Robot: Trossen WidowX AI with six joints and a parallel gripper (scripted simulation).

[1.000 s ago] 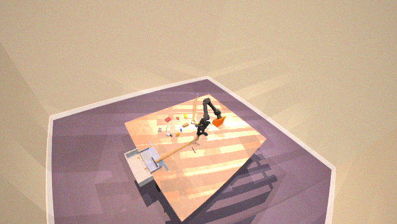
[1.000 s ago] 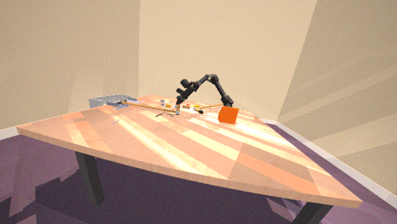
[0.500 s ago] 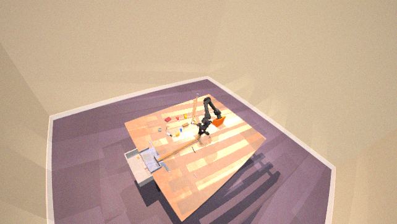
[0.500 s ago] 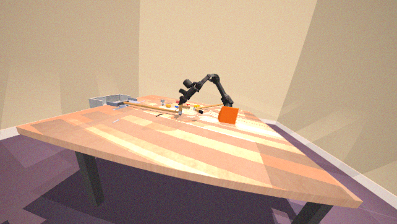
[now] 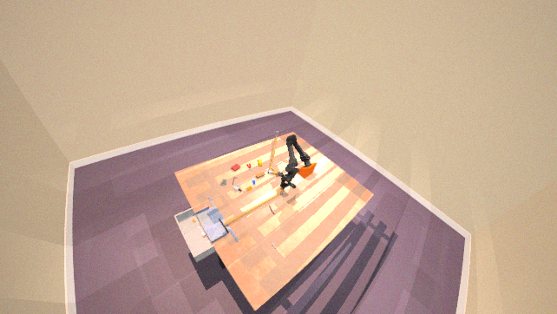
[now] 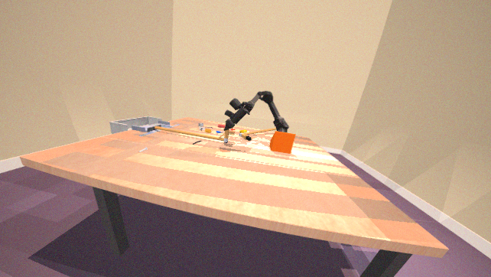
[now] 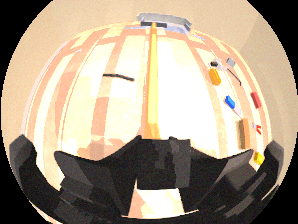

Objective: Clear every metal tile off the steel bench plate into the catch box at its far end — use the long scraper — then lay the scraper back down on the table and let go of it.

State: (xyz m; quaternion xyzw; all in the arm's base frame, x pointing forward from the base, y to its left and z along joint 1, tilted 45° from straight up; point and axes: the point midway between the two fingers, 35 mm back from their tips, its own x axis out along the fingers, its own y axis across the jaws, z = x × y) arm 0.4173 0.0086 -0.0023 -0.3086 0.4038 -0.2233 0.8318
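Note:
My gripper (image 5: 282, 188) (image 6: 228, 127) (image 7: 163, 145) is shut on the near end of the long scraper (image 5: 256, 206) (image 6: 187, 133) (image 7: 153, 75), low over the table. The wooden handle runs away to a dark head at the steel bench plate (image 5: 212, 231). The head is at the plate's near part, between two angled side rails. No tile can be made out on the plate, but small ones could be hidden at this size. The grey catch box (image 5: 206, 252) (image 6: 116, 127) adjoins the plate's far end. A few small orange and whitish pieces show in it.
An orange block (image 5: 307, 171) (image 6: 283, 142) stands by the arm's base. Another long wooden tool (image 5: 273, 153) lies beside the arm. Several small items, including a red block (image 5: 235, 166) (image 7: 256, 99), lie on one side of the handle. A thin dark rod (image 5: 271, 210) (image 7: 118, 76) lies on the other.

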